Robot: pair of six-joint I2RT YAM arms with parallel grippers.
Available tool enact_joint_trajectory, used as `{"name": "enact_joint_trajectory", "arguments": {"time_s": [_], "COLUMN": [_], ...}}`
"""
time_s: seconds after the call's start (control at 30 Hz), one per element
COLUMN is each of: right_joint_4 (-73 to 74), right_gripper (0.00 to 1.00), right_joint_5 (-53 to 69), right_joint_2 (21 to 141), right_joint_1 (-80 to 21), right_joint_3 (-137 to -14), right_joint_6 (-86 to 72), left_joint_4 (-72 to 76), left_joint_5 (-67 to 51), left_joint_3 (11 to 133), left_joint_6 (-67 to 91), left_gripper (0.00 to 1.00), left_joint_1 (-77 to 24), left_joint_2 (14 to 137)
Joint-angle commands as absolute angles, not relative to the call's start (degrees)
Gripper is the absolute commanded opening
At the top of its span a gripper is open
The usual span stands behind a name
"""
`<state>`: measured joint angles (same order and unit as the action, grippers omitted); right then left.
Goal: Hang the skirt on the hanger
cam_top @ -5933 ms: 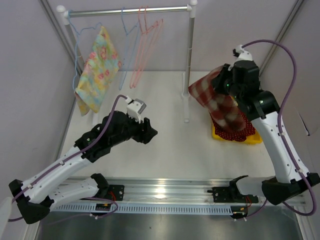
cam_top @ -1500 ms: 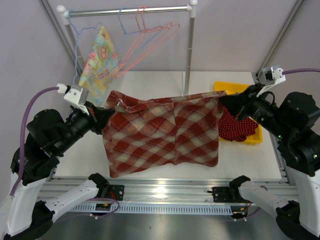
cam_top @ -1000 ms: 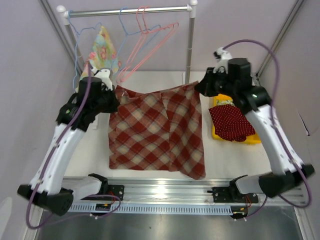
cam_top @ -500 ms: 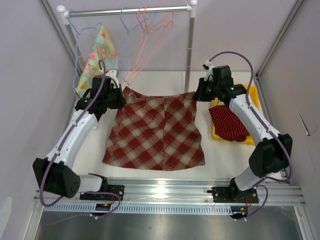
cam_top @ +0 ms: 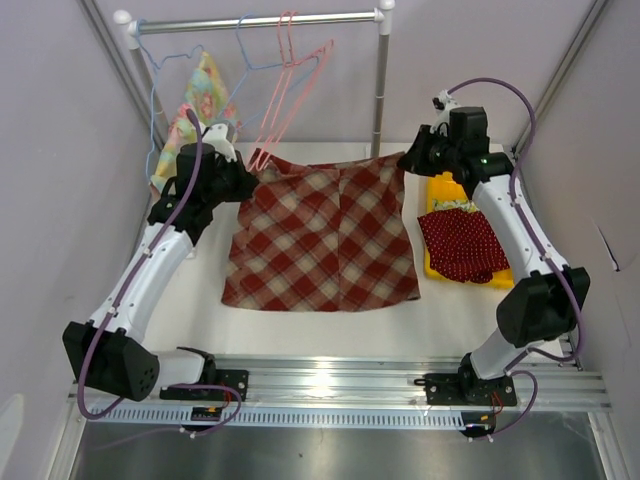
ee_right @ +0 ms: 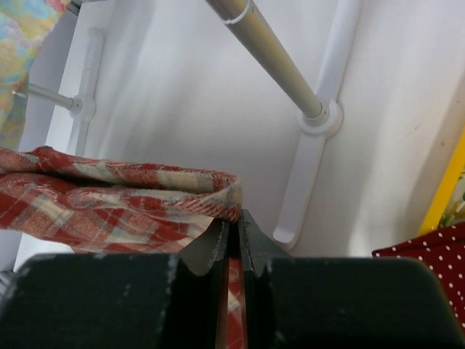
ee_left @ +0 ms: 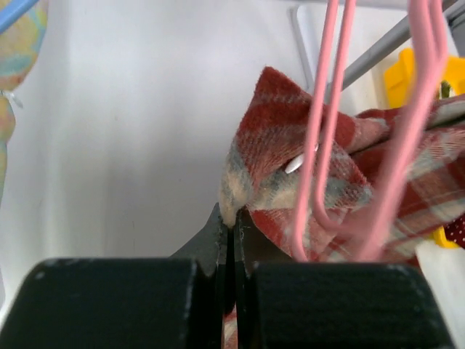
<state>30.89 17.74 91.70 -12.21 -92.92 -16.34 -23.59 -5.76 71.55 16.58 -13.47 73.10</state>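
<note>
The red, cream and grey plaid skirt (cam_top: 325, 235) hangs stretched between my grippers over the white table, its waistband toward the rack. My left gripper (cam_top: 247, 183) is shut on the waistband's left corner (ee_left: 254, 174), right under the pink hangers (cam_top: 290, 75) whose wires (ee_left: 323, 131) cross in front of the cloth. My right gripper (cam_top: 408, 165) is shut on the waistband's right corner (ee_right: 218, 190), with plaid cloth pinched between the jaws. The skirt's hem is toward the near edge.
A rail (cam_top: 260, 20) on white posts holds blue hangers (cam_top: 160, 70), one with a floral garment (cam_top: 200, 110). The rack's right post (cam_top: 377, 90) stands just left of my right gripper. A yellow tray (cam_top: 445, 190) with a red dotted cloth (cam_top: 460, 245) sits at the right.
Both arms have carried the waistband farther back toward the rack over the last second. The skirt still hangs stretched between the grippers, and its left corner now reaches the pink hangers.
</note>
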Motion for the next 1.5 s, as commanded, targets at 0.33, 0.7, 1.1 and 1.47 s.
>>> {"name": "enact_joint_trajectory", "arguments": {"time_s": [0.33, 0.7, 1.1, 1.47], "right_joint_4": [24.79, 22.68, 21.0, 28.12], "right_gripper": [0.09, 0.13, 0.58, 0.68], "right_joint_5": [16.79, 10.21, 2.9, 0.53], "right_joint_2": [86.14, 69.27, 53.44, 53.7], "right_joint_1": [-15.28, -20.82, -30.15, -30.06], "right_joint_3": [-84.56, -61.65, -37.97, -46.14], "right_joint_6": [-18.98, -23.11, -33.48, -33.75], "left_joint_4": [-10.29, 0.53, -11.33, -28.47], "left_joint_5": [-6.77, -8.79, -9.75, -9.14], "left_joint_3": [58.8, 38.07, 28.39, 42.53], "left_joint_6": [22.41, 29.53, 32.96, 26.64], "left_gripper": [0.0, 0.0, 0.6, 0.65], "left_joint_1": [-12.48, -12.66, -12.66, -12.66], "left_joint_2": [70.67, 56.53, 47.21, 35.6]}}
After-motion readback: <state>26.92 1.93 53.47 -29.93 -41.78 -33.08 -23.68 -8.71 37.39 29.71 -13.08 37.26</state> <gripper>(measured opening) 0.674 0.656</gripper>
